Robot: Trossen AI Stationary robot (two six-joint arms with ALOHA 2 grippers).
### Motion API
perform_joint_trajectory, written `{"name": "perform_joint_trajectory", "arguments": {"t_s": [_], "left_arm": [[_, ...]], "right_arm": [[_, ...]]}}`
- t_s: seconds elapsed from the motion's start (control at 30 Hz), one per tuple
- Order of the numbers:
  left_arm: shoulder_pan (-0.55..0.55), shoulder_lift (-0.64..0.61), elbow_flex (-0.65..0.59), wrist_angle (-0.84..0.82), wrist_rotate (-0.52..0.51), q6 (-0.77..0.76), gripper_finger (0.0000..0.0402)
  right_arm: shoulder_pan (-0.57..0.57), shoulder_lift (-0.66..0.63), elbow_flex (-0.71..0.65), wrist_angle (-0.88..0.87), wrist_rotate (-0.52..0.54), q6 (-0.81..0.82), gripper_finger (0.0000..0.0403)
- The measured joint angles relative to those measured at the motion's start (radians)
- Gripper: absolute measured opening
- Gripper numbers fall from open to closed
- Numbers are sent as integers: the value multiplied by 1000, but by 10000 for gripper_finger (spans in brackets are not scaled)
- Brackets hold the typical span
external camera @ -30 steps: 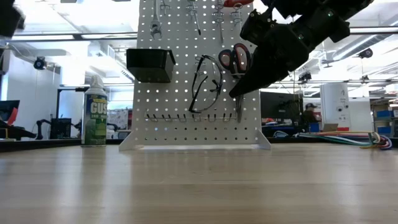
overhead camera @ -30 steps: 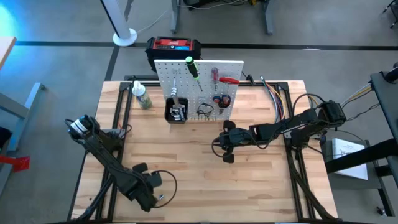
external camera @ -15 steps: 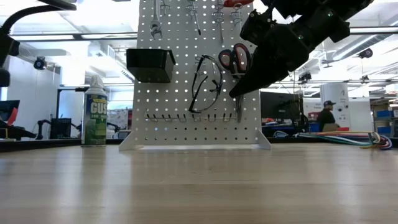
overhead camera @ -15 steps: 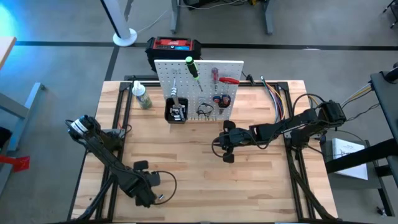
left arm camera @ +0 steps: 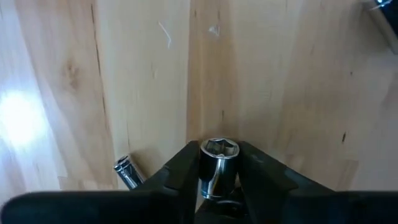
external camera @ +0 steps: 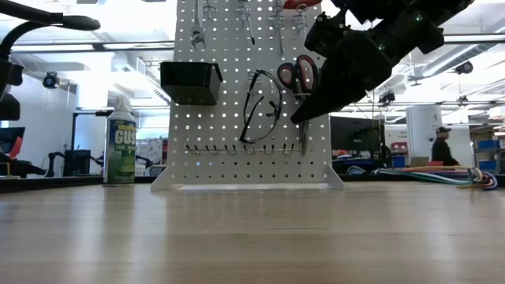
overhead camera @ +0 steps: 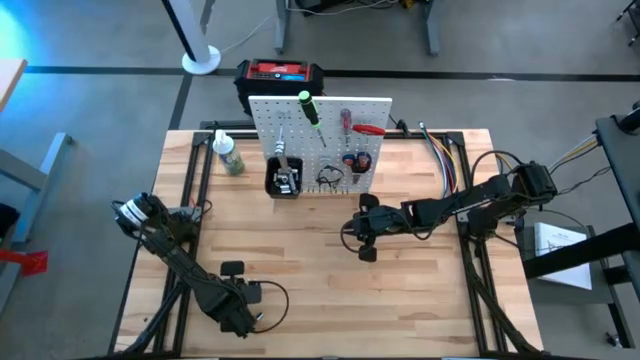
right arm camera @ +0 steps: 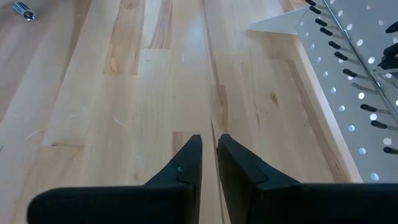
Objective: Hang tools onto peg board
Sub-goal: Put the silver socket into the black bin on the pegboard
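Note:
The white peg board [overhead camera: 320,135] stands at the table's far middle with a black bin [external camera: 189,81] on its front. A green-handled screwdriver [overhead camera: 308,108], a red-handled screwdriver [overhead camera: 345,122], red-handled pliers [external camera: 298,75] and black-framed glasses [external camera: 260,106] hang on it. My left gripper [overhead camera: 240,285] is near the table's near left and is shut on a silver socket [left arm camera: 217,165]. A second small silver socket [left arm camera: 126,172] lies on the table beside it. My right gripper [overhead camera: 364,238] hovers shut and empty in front of the board [external camera: 304,117]. My left gripper pinches the silver socket's round side wall [left arm camera: 214,177] between its two fingers. The socket lies along the fingers, its open hex end [left arm camera: 219,148] pointing back toward the wrist. The fingers come from above, pointing down at the table. I cannot tell whether the socket touches the table.
A small green-labelled bottle [overhead camera: 229,155] stands left of the board. A red-and-black box [overhead camera: 280,75] sits behind the board, off the table. A bundle of coloured cables [overhead camera: 445,160] lies at the far right. Bare wood [overhead camera: 300,240] lies between the two arms.
My left arm has lowered toward the table, still shut on the socket.

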Motion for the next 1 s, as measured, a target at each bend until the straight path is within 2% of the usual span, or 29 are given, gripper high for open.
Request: {"name": "perform_joint_trajectory", "arguments": {"t_s": [0.1,0.2,0.43,0.6,0.77,1.0], "left_arm": [[7,-5,12,-14,-11,-3,64],[18,-33,32,-32,-49,-8,63],[48,-104,90,-48,-392,-24,63],[104,-147,153,-175,-611,-31,63],[179,-200,196,-304,-806,-126,63],[320,-336,208,-321,-949,-130,66]], "right_arm": [[0,0,0,0,0,0,37],[0,0,0,0,0,1,37],[0,0,0,0,1,19,37],[0,0,0,0,1,20,37],[0,0,0,0,1,21,37],[0,0,0,-1,1,23,37]]}}
